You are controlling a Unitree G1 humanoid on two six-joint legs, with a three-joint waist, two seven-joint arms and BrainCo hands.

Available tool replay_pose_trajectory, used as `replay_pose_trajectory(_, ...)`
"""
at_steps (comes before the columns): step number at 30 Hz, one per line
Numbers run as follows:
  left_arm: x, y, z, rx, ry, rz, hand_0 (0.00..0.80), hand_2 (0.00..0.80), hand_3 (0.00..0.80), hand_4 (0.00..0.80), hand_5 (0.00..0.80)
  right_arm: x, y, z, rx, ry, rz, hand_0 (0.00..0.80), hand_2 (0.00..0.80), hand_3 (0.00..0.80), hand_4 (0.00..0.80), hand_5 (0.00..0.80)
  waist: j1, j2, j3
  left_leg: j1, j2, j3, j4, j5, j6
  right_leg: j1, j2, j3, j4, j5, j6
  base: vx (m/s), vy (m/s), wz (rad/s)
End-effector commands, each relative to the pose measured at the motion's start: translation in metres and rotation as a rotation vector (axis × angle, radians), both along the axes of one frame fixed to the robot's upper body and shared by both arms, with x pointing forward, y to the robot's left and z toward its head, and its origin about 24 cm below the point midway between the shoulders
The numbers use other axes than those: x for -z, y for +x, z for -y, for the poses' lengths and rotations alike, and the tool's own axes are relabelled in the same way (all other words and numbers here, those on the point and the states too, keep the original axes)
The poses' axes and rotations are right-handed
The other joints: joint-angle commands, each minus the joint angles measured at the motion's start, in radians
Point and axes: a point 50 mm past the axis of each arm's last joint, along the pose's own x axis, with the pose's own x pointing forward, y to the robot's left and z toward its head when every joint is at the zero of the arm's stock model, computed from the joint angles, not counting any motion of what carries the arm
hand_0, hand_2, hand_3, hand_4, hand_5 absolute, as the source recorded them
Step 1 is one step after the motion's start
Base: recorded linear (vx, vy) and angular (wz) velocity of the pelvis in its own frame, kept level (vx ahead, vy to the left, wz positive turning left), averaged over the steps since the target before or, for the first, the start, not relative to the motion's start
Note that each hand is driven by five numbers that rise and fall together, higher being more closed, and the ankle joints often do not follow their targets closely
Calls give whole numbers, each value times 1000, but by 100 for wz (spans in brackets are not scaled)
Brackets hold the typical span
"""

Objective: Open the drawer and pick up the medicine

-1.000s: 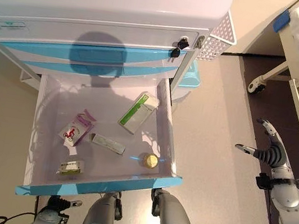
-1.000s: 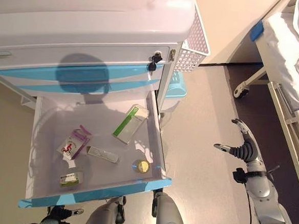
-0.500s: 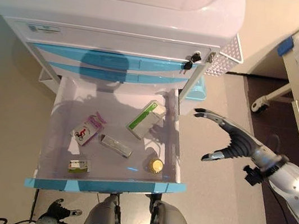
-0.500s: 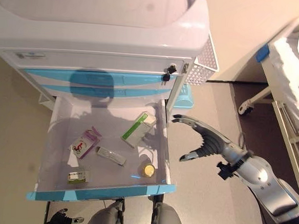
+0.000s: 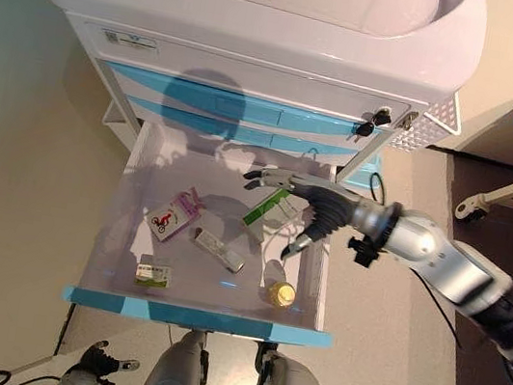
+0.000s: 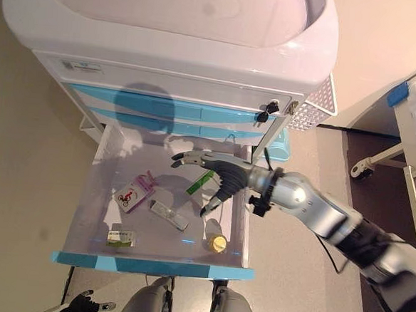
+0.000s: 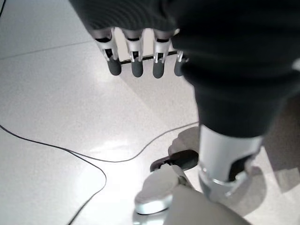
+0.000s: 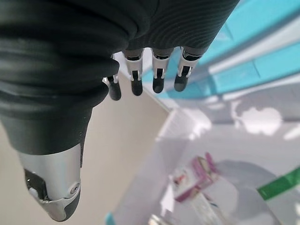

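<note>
Drawer (image 5: 119, 259) open: step 1 done. Right hand (image 5: 318, 202) spread, empty, above green-white box (image 5: 263, 211). Pick pending; left hand (image 7: 140, 51) relaxed, idle.

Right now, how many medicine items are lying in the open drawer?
5. Green-and-white box under the right hand; pink box at left; flat silver pack mid-drawer; small green-labelled box near the front; yellow-capped bottle at front right. The hand may hide more.
</note>
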Motion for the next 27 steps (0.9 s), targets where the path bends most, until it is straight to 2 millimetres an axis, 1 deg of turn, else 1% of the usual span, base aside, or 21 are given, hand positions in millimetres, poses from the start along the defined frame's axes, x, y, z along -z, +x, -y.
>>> replay_pose_trajectory(1,-4,2,-9,-17,36,-5,0,0,0,0,0,9,3,-13,-16,-15,-4,0,0,0,0,0,10,-39,28,8,-35,9,-10,-13,-11,-29,-23,22,-78,153,53,0,0,0)
replay_pose_trajectory(4,-3,5,-7,-5,36,-1,0,0,0,0,0,26,10,-20,4,-55,-32,0,0,0,0,0,14,-38,33,6,-34,4,-10,-12,-10,-30,-23,20,-77,152,52,0,0,0)
replay_pose_trajectory(5,-3,7,-4,8,32,2,0,0,0,0,0,43,15,-19,48,-69,-69,0,0,0,0,0,16,-37,35,4,-34,2,-10,-12,-10,-30,-23,19,-76,151,51,0,0,0)
replay_pose_trajectory(6,-3,7,-4,8,32,2,0,0,0,0,0,43,15,-19,48,-69,-69,0,0,0,0,0,16,-38,34,4,-34,2,-10,-12,-10,-30,-23,19,-76,151,51,0,0,0)
replay_pose_trajectory(7,-2,9,0,27,26,3,0,0,0,0,0,58,18,-22,70,-107,-81,0,0,0,0,0,19,-34,36,1,-34,-2,-9,-12,-9,-31,-23,19,-76,150,50,0,0,0)
replay_pose_trajectory(9,-1,12,5,43,18,7,0,0,0,0,0,78,21,-21,116,-142,-112,0,0,0,0,0,22,-30,38,-1,-34,-5,-8,-11,-8,-32,-25,14,-75,149,50,0,0,0)
replay_pose_trajectory(10,-1,12,5,43,19,6,0,0,0,0,0,79,21,-22,116,-141,-112,0,0,0,0,0,22,-31,38,-2,-34,-5,-8,-11,-8,-32,-25,14,-75,149,50,0,0,0)
replay_pose_trajectory(12,0,14,8,55,15,9,0,0,0,0,0,92,22,-23,138,-178,-116,0,0,0,0,0,25,-26,40,-4,-35,-9,-8,-10,-7,-34,-25,12,-75,149,50,-5,-3,2)
replay_pose_trajectory(13,0,16,10,64,12,14,0,0,0,0,0,104,22,-22,157,-217,-114,0,0,0,0,0,25,-22,43,-6,-35,-11,-8,-9,-7,-35,-27,10,-74,149,50,-5,-2,5)
replay_pose_trajectory(17,-1,16,9,72,11,16,0,0,0,0,0,109,20,-22,148,-264,-101,0,0,0,0,0,25,-18,49,-9,-37,-15,-7,-7,-7,-38,-27,10,-72,149,50,-5,-4,8)
replay_pose_trajectory(18,-1,17,10,75,9,15,0,0,0,0,0,113,20,-21,158,-266,-116,0,0,0,0,0,25,-17,51,-10,-37,-16,-6,-6,-6,-38,-27,9,-71,149,50,0,0,0)
replay_pose_trajectory(21,0,16,10,81,7,7,0,0,0,0,0,116,18,-18,157,-277,-146,0,0,0,0,0,23,-17,53,-12,-38,-17,-7,-5,-6,-40,-26,9,-71,149,49,0,0,0)
replay_pose_trajectory(27,-1,18,9,95,-3,10,0,0,0,0,0,112,13,-15,104,-315,-199,0,0,0,0,0,22,-20,55,-15,-36,-16,-7,-6,-8,-43,-24,10,-71,148,49,0,0,0)
